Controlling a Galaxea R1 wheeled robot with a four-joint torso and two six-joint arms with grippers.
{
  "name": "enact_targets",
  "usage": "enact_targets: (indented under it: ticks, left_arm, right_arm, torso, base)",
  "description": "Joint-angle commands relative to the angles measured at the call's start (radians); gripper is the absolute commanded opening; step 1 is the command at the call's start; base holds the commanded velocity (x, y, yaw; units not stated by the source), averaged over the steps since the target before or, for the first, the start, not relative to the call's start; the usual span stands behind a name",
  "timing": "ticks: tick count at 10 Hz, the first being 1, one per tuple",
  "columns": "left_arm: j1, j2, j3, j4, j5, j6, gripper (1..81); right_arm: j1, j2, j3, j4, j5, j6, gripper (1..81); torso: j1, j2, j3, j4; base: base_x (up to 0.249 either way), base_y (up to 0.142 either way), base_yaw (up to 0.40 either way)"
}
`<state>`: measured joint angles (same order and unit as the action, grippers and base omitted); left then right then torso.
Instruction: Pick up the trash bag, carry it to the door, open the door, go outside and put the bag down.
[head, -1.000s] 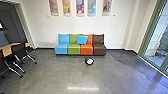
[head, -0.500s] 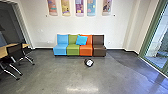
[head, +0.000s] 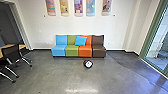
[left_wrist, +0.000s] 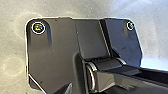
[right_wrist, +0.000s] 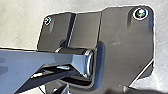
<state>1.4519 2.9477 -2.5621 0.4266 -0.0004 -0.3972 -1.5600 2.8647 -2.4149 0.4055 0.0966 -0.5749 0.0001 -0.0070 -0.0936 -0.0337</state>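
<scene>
Green-framed glass (head: 150, 30) stands along the right side of the head view, with daylight and a pale stone wall behind it; whether this part of it is a door I cannot tell. My left gripper (left_wrist: 66, 88) is at the edge of the left wrist view, mostly hidden by robot parts. The right gripper (right_wrist: 62, 89) is likewise hard to make out in the right wrist view. A dark, blurred shape (right_wrist: 147, 91) reaches into that view's edge; I cannot tell if it is the trash bag.
A small round black-and-white object (head: 88, 64) lies on the grey floor (head: 57, 75) before a low sofa (head: 72, 50) in blue, green, orange and brown, with a blue cushion (head: 81, 40). Dark chairs (head: 11, 54) and a wooden table (head: 22, 46) are at the left, near an opening.
The head camera has come slightly closer to the sofa, and the whole head picture has shifted with it. The chairs and table stand farther left in it.
</scene>
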Motion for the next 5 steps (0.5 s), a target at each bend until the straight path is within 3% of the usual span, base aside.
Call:
enact_targets:
  ticks: [1, 5]
  left_arm:
    - [-0.047, -0.004, 0.006, 0.009, 0.042, 0.003, 81.1]
    - [-0.047, -0.004, 0.006, 0.009, 0.042, 0.001, 81.1]
  right_arm:
    - [0.034, -0.009, 0.008, 0.004, -0.069, -0.002, 81.1]
    - [0.034, -0.009, 0.007, 0.004, -0.069, -0.002, 81.1]
  torso:
    - [0.0, 0.0, 0.0, 0.0]
    - [0.0, 0.0, 0.0, 0.0]
  base:
    - [0.165, -0.075, 0.0]
    - [0.165, -0.075, 0.0]
